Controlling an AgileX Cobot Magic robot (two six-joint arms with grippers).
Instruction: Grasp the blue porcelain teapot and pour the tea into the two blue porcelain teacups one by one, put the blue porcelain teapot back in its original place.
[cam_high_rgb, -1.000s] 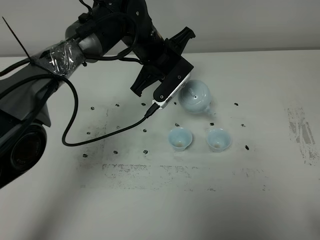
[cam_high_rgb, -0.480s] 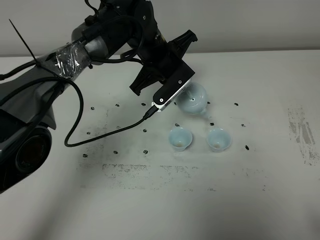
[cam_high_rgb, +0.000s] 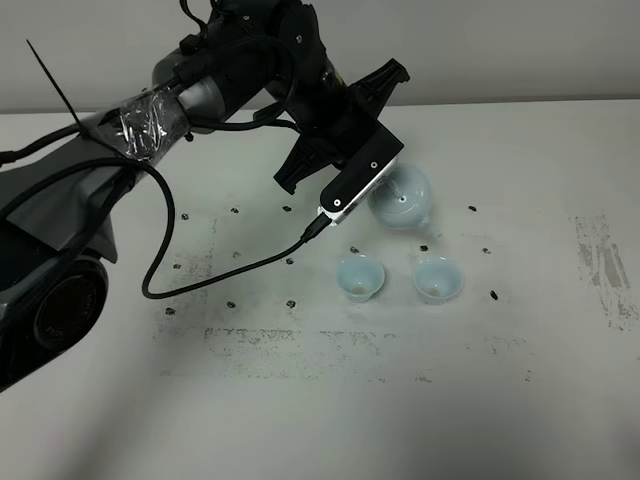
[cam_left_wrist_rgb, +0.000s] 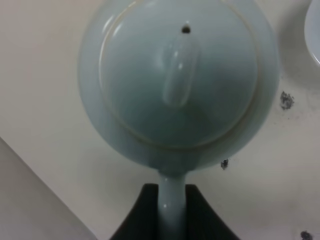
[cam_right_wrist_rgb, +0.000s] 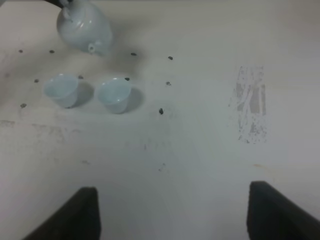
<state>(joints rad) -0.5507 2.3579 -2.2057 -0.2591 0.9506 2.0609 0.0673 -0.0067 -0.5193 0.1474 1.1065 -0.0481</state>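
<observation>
Round, pale sky-blue glazed porcelain teapot (cam_high_rgb: 402, 197), smooth and glossy, topped by a broad domed lid (cam_left_wrist_rgb: 177, 75) with an elongated knob and a small dark vent hole beside it. Held by the slim loop handle, clamped between the two black fingers (cam_left_wrist_rgb: 142, 220) of the left hand (cam_high_rgb: 376, 188). Positioned just behind the gap between two small pale blue glazed porcelain cups, a first teacup (cam_high_rgb: 360, 277) and a second teacup (cam_high_rgb: 437, 280), and tilted with the short spout (cam_right_wrist_rgb: 93, 47) dipping toward them. Contact of teapot base with tabletop: cannot tell.

Both cups handleless, flared at the rim, narrow at the base, upright and side by side without touching on the matte white tabletop (cam_high_rgb: 300, 410), itself speckled with dark spots and rubbed grey patches.

From the high camera: the black left arm, wrapped in crinkled clear plastic film (cam_high_rgb: 140, 120), trailing a black cable (cam_high_rgb: 200, 280), with a white camera housing (cam_high_rgb: 355, 182) at the wrist.

From the left wrist: lid, vent hole and gripped handle up close, plus a sliver of one cup's rim.

From the right wrist alone: spout opening, the tilt, and the right hand (cam_right_wrist_rgb: 175, 215), its two dark fingers spread wide with nothing between, well apart from the crockery.
</observation>
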